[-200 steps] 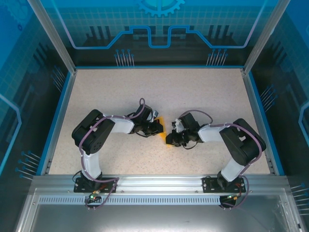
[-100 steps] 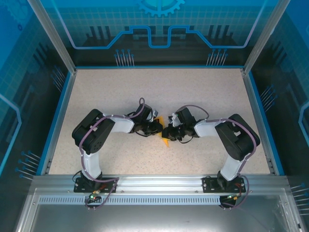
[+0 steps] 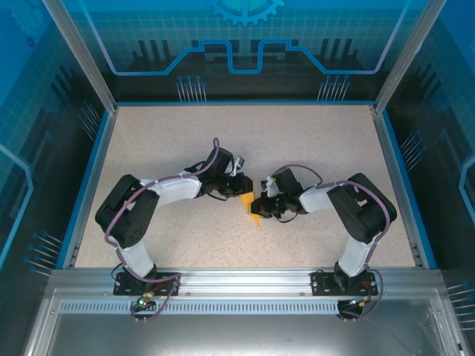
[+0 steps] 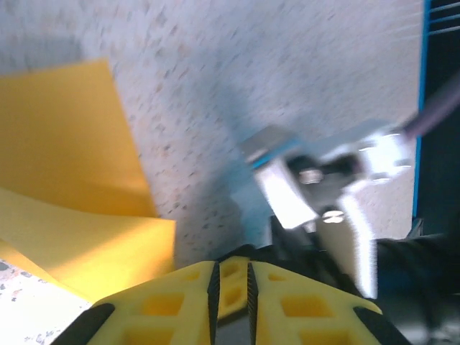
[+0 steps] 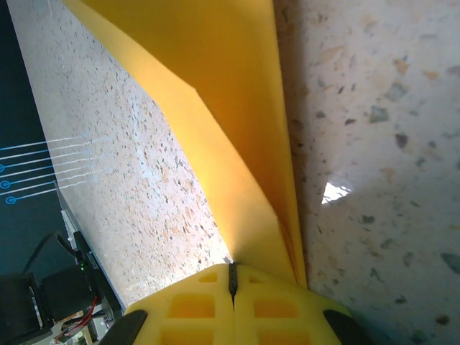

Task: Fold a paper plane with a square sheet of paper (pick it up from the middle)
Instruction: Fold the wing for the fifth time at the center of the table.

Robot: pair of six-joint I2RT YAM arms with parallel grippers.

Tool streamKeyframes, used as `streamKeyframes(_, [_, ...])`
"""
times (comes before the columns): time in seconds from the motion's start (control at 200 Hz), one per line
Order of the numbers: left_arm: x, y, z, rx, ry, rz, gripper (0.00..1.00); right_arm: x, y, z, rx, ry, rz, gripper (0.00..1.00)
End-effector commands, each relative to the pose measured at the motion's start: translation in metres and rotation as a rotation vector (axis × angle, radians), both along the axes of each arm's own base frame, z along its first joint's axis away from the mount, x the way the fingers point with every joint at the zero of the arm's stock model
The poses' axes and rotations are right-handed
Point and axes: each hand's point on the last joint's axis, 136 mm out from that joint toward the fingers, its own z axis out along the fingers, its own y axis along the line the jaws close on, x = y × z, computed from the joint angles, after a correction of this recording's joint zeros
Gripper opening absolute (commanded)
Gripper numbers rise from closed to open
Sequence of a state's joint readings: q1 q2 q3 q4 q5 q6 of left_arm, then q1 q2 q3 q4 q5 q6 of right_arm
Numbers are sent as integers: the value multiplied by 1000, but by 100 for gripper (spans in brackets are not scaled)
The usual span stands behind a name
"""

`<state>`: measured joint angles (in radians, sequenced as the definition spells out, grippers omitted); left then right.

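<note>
Yellow paper sheet [image 5: 237,144] now clamped by right gripper [image 5: 231,277]; left gripper [image 4: 230,272] withdrawn.

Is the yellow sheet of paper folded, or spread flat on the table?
Folded. The sheet of paper shows overlapping layers meeting along a crease, pinched in the shut jaws of the right gripper.

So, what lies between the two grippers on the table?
The folded orange-yellow sheet of paper lies between the left gripper and the right gripper, as the top view shows. The right wrist view shows the right jaws shut on it.
</note>
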<state>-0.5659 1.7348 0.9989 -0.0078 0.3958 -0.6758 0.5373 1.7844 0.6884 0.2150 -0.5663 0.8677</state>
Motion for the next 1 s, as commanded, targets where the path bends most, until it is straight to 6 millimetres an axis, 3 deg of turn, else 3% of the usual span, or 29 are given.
streamKeyframes(0.0, [0, 20, -3, 103, -15, 40, 20, -29, -32, -44, -166, 149, -40, 5])
streamKeyframes(0.215, [-5, 20, -29, 77, 42, 65, 15, -29, -33, -45, -170, 154, -42, 4])
streamKeyframes(0.39, [-2, 12, -39, 46, 59, 55, 14, -31, -33, -47, -173, 159, -41, 4])
streamKeyframes(0.665, [9, 23, -65, 87, 81, 99, 13, -32, -33, -47, -172, 162, -35, 4])
streamKeyframes(0.995, [18, 38, -82, 137, 117, 132, 12, -37, -37, -48, -186, 173, -32, 4])
